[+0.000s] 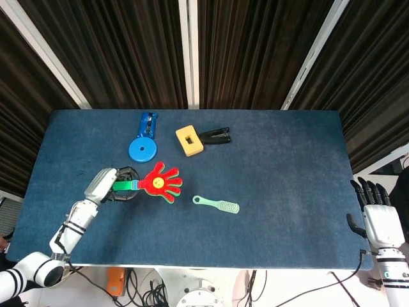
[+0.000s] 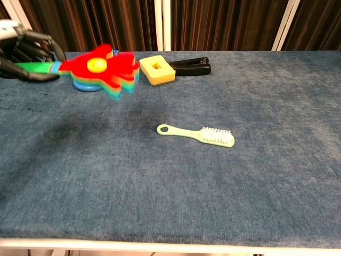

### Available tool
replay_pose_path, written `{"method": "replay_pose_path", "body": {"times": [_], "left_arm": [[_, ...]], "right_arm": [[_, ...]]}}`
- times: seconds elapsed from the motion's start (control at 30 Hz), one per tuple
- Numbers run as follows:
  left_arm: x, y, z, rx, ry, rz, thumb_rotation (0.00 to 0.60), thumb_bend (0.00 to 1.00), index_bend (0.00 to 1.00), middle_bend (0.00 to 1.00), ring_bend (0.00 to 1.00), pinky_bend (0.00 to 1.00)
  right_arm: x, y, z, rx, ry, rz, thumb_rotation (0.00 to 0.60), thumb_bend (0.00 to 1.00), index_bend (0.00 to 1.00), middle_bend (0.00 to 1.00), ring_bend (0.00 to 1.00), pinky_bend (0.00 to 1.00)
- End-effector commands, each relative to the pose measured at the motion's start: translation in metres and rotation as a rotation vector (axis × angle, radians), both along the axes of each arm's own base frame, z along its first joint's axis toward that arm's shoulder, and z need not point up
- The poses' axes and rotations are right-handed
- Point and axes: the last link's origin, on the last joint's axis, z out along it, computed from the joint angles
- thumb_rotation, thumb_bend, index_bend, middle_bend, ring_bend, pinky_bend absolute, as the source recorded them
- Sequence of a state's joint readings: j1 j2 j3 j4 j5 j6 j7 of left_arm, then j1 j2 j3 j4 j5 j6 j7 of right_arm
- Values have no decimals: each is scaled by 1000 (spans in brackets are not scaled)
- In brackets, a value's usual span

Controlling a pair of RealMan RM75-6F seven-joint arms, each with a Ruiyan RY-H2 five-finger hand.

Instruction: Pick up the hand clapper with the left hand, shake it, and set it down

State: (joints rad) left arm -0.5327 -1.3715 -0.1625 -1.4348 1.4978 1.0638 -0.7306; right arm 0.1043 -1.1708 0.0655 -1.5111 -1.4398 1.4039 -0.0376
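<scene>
The hand clapper (image 1: 160,183) is a red hand-shaped toy with a yellow centre and a green handle. My left hand (image 1: 110,185) grips that handle at the table's left side and holds the clapper in the air. In the chest view the clapper (image 2: 104,71) is motion-blurred and hangs in front of the blue disc, with the left hand (image 2: 24,56) at the frame's left edge. My right hand (image 1: 376,211) is off the table's right edge with its fingers spread and nothing in it.
A blue disc tool (image 1: 143,144) lies at the back left. Beside it are a yellow block (image 1: 189,140) and a black stapler (image 1: 215,135). A pale green brush (image 1: 217,204) lies mid-table. The blue table (image 1: 281,185) ends near the front.
</scene>
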Motion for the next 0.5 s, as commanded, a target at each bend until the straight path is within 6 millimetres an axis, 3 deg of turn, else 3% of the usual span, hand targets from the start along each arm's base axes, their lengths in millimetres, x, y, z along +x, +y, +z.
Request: {"method": "replay_pose_path", "body": {"times": [0.03, 0.13, 0.3, 0.4, 0.5], "left_arm": [[15, 2, 29, -183, -875, 175, 600, 429, 613, 671, 892, 946], [13, 2, 34, -201, -1013, 180, 600, 428, 613, 670, 892, 946], [8, 2, 33, -214, -993, 160, 600, 428, 612, 670, 892, 946], [6, 0, 28, -195, -863, 124, 600, 429, 613, 671, 892, 946], [4, -4, 17, -156, -572, 45, 600, 428, 613, 672, 892, 948]], "right_arm": [[0, 0, -1, 1, 0, -2, 600, 327, 0, 0, 0, 0], [0, 0, 0, 0, 1, 0, 600, 327, 0, 0, 0, 0], [1, 0, 0, 0, 3, 1, 600, 327, 0, 0, 0, 0], [1, 0, -1, 3, 4, 1, 600, 327, 0, 0, 0, 0], [1, 0, 0, 1, 4, 0, 600, 327, 0, 0, 0, 0]]}}
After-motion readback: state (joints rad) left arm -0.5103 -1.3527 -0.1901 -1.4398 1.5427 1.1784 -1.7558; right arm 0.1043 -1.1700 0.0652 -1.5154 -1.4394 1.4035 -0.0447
